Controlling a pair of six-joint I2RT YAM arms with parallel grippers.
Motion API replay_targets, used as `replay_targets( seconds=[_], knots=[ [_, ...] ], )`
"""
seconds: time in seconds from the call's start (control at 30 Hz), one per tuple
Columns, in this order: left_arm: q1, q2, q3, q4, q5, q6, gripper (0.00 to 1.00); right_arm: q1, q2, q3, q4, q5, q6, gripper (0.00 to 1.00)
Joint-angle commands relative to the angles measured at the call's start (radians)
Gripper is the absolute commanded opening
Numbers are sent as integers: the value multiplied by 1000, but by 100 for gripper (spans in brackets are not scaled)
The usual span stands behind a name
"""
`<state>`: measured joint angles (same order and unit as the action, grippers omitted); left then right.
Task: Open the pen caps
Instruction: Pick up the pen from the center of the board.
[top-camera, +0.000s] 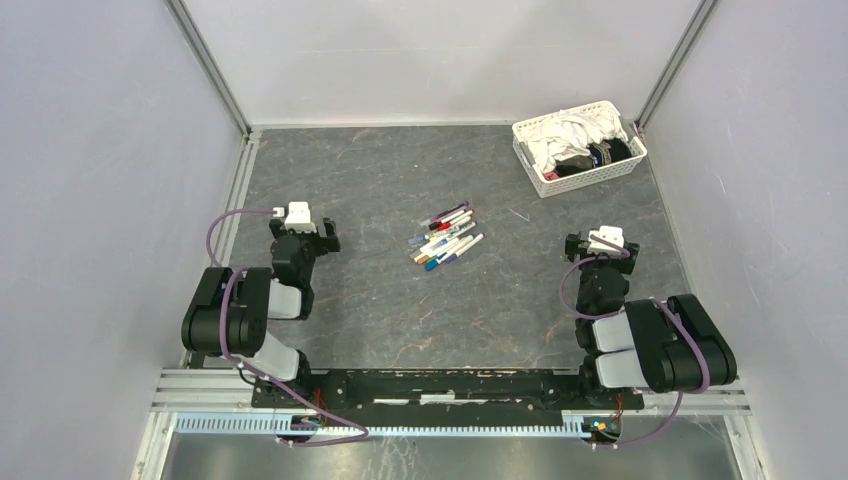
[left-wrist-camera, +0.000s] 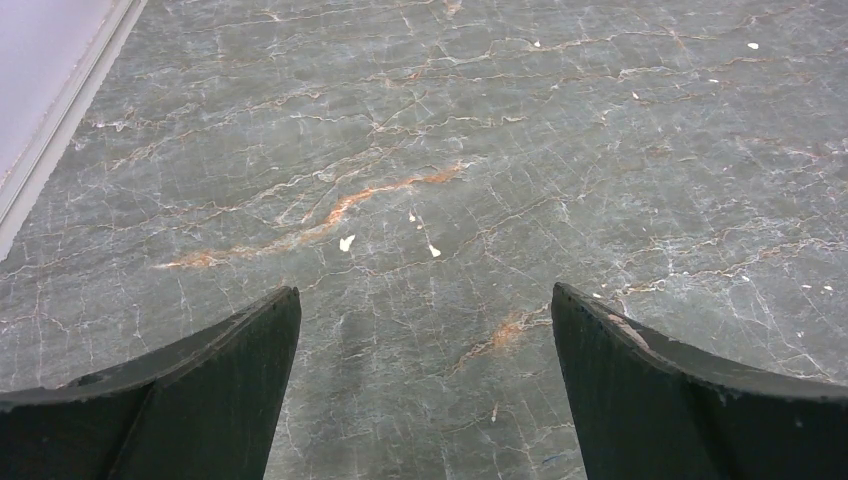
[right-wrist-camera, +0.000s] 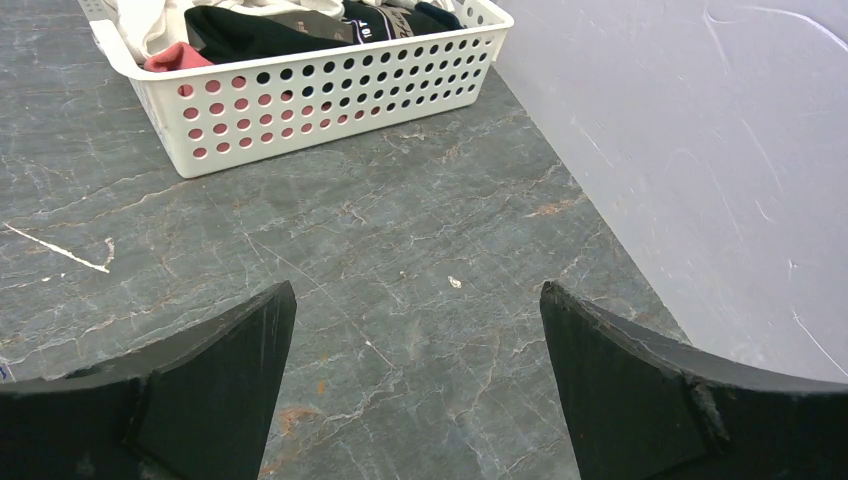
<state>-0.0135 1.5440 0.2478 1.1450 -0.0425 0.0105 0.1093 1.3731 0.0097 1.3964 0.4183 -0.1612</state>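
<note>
Several slim pens (top-camera: 447, 238) with white barrels and coloured ends lie in a loose pile at the middle of the table; their caps can be told apart by colour. My left gripper (top-camera: 311, 228) is well to the left of the pile, open and empty; in the left wrist view (left-wrist-camera: 425, 300) only bare tabletop lies between its fingers. My right gripper (top-camera: 597, 243) is to the right of the pile, open and empty; in the right wrist view (right-wrist-camera: 418, 295) its fingers frame bare tabletop. No pen shows in either wrist view, but for the end of one at the left edge of the right wrist view.
A white lattice basket (top-camera: 627, 160) of cloths stands at the back right, also in the right wrist view (right-wrist-camera: 330, 100). Grey walls enclose the table; the right wall (right-wrist-camera: 700, 150) is close beside my right gripper. A metal rail (top-camera: 235, 190) runs along the left edge.
</note>
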Motion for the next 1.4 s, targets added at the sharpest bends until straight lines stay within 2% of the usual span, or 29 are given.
replay_targets(
  seconds=[0.0, 0.33, 0.43, 0.47, 0.5, 0.53, 0.57, 0.6, 0.7, 0.73, 0.83, 0.87, 0.93, 1.03, 1.2, 1.37],
  knots=[
    [-1, -7, 2, 22, 6, -32, 100, -3, -14, -114, 32, -14, 10, 98],
    [-2, -7, 8, 13, 6, -31, 100, -3, -17, -113, 37, 4, 15, 98],
    [0, -21, 0, 22, 8, -38, 100, 2, -83, -75, -79, -19, 4, 98],
    [3, -44, 23, -34, 5, -41, 100, 13, -121, -30, -203, -4, -2, 98],
    [8, -73, 89, -148, 4, -48, 100, 18, -159, 65, -399, 11, 22, 98],
    [11, -104, 133, -288, 11, -43, 100, 18, -172, 132, -526, 31, 60, 98],
    [12, -123, 240, -493, 27, -23, 100, 18, -175, 219, -684, 98, 181, 98],
    [12, -133, 308, -608, 36, -17, 100, 17, -173, 289, -818, 161, 325, 98],
    [49, -169, 423, -797, 65, -17, 100, 6, -125, 528, -1330, 308, 733, 98],
    [60, -184, 455, -853, 83, -17, 100, -9, -110, 569, -1391, 269, 767, 98],
    [77, -202, 559, -1048, 117, 12, 100, -11, -101, 596, -1365, 23, 684, 98],
    [80, -199, 594, -1115, 128, 13, 100, 7, -103, 594, -1348, -8, 675, 98],
    [91, -181, 677, -1267, 165, 24, 100, 83, -86, 627, -1384, -1, 704, 98],
    [102, -187, 715, -1355, 202, 26, 99, 209, 1, 727, -1481, -17, 722, 98],
    [103, -235, 725, -1436, 243, 36, 97, 388, 164, 885, -1577, -14, 820, 98],
    [104, -264, 726, -1492, 258, 60, 94, 463, 273, 964, -1553, -43, 897, 88]
  ],
)
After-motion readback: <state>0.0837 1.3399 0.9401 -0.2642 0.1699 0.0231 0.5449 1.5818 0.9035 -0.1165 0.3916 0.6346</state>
